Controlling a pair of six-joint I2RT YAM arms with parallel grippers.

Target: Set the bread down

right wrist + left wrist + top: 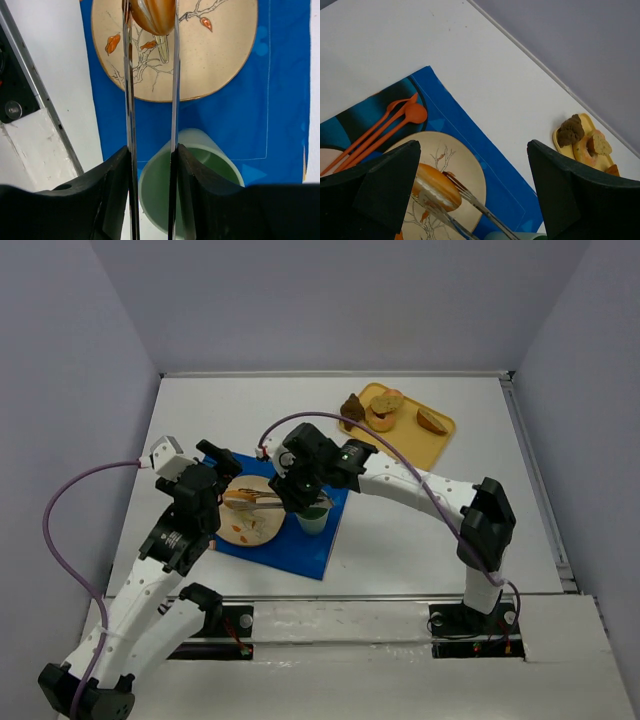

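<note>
Currently, the right gripper (152,165) is clamping metal tongs (175,90) above a green cup (210,146). The tongs are pinching the bread roll (152,15) over the decorated plate (215,60). The left gripper (475,167) is hovering wide open, empty. Farther right, a yellow tray (440,445) is holding more bread pieces.

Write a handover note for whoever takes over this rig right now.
Right claw: shut on tongs, which pinch a bread roll over the plate; whether the roll touches it is unclear.
Left claw: open, holding nothing, hovering by the plate.
Other bread pieces lie on the yellow tray, far right. A green cup stands on the blue mat beside the plate.
Done: roll is at the plate. Left: ease the tongs open, then back away.
</note>
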